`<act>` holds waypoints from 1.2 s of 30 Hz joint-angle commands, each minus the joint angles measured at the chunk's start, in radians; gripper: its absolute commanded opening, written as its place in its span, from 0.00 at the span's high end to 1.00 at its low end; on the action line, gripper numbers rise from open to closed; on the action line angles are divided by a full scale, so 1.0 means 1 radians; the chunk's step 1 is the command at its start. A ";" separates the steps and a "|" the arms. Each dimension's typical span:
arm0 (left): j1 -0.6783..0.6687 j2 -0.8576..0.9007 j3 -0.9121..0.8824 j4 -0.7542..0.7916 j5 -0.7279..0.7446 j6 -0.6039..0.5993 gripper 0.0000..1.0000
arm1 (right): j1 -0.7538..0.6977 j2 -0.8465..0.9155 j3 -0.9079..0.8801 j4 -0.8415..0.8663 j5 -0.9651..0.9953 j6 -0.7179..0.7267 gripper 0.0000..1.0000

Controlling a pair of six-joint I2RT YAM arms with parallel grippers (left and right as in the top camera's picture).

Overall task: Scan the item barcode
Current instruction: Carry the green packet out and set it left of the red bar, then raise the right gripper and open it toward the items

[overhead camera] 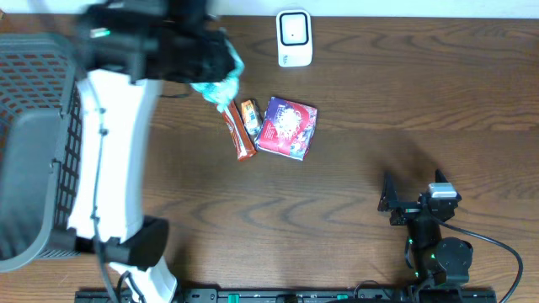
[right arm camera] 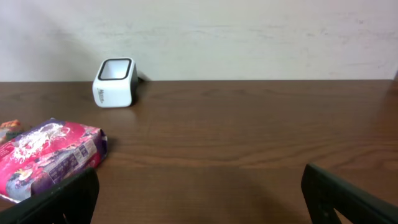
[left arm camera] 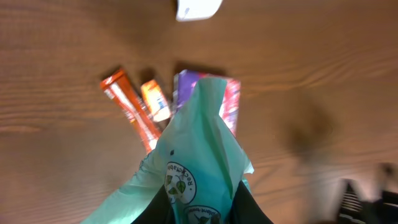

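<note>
My left gripper (left arm camera: pixel 198 211) is shut on a mint-green plastic packet (left arm camera: pixel 199 155) with round leaf logos, held in the air above the table; in the overhead view the packet (overhead camera: pixel 221 84) hangs from the arm near the top. The white barcode scanner (overhead camera: pixel 294 38) stands at the back edge, seen also as the scanner (right arm camera: pixel 114 83) and the scanner (left arm camera: pixel 198 9). No barcode shows on the packet. My right gripper (right arm camera: pixel 199 199) is open over bare wood at the front right (overhead camera: pixel 402 204).
On the table lie an orange bar (overhead camera: pixel 238 133), a small orange packet (overhead camera: pixel 249 116) and a pink-purple packet (overhead camera: pixel 288 126). A grey mesh basket (overhead camera: pixel 34 143) fills the left side. The left arm's white body (overhead camera: pixel 109 160) stretches beside it.
</note>
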 commanded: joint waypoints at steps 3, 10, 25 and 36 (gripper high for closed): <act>-0.077 0.168 -0.027 0.016 -0.306 -0.098 0.93 | 0.014 -0.005 -0.002 -0.004 -0.005 0.010 0.01; -0.084 0.372 -0.027 0.072 -0.315 -0.201 0.83 | 0.014 -0.005 -0.002 -0.004 -0.005 0.010 0.01; 0.009 0.182 -0.018 0.039 -0.274 -0.201 0.05 | 0.014 -0.005 -0.002 -0.004 -0.005 0.010 0.01; 0.161 -0.069 -0.018 -0.210 -0.274 -0.200 0.02 | 0.014 -0.005 -0.002 -0.004 -0.005 0.010 0.01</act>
